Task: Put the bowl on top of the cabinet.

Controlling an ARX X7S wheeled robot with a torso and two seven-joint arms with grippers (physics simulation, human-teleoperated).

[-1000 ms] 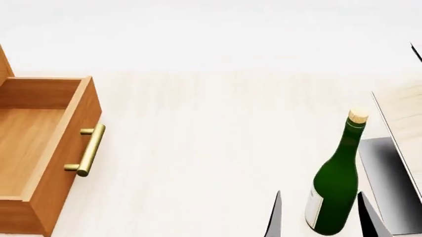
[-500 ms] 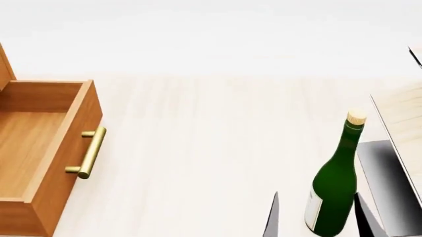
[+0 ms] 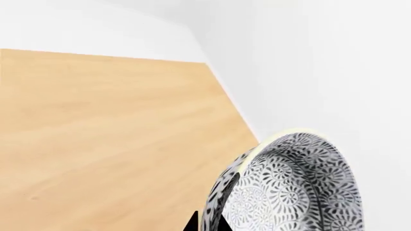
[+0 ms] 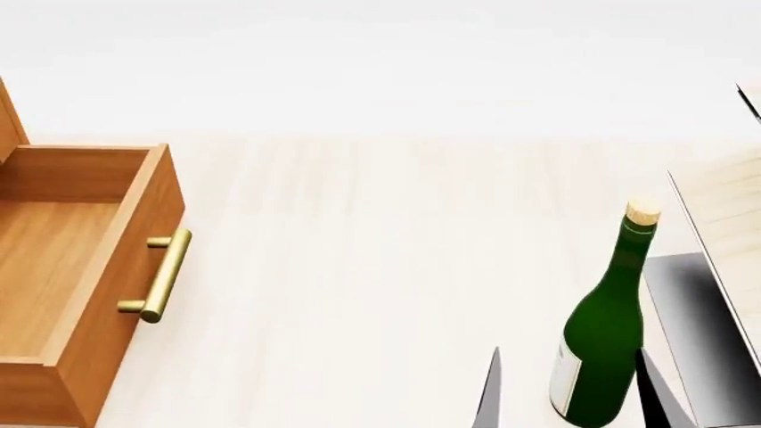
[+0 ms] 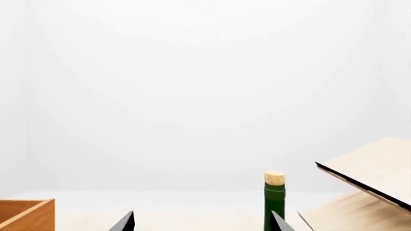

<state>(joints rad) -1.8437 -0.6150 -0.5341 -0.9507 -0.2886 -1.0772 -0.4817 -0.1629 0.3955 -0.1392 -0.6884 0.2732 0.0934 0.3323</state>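
Left wrist view: bowl point(image 3: 289, 187), white with grey speckled pattern, tilted on edge, seen over flat orange-brown cabinet top point(image 3: 109, 139). Dark tips of left fingers point(image 3: 205, 224) just show at bowl's rim; grip on bowl cannot be told.

Head view: cabinet drawer point(image 4: 84, 276) pulled open, brass bar handle point(image 4: 160, 275) on front. Pale wooden desk point(image 4: 380, 267) carries green wine bottle point(image 4: 603, 343), upright, cork in. Right fingers point(image 4: 568, 401) spread wide, one tip each side of bottle's base, gripping nothing. Pale slatted rack point(image 4: 725, 223) on dark base at right.
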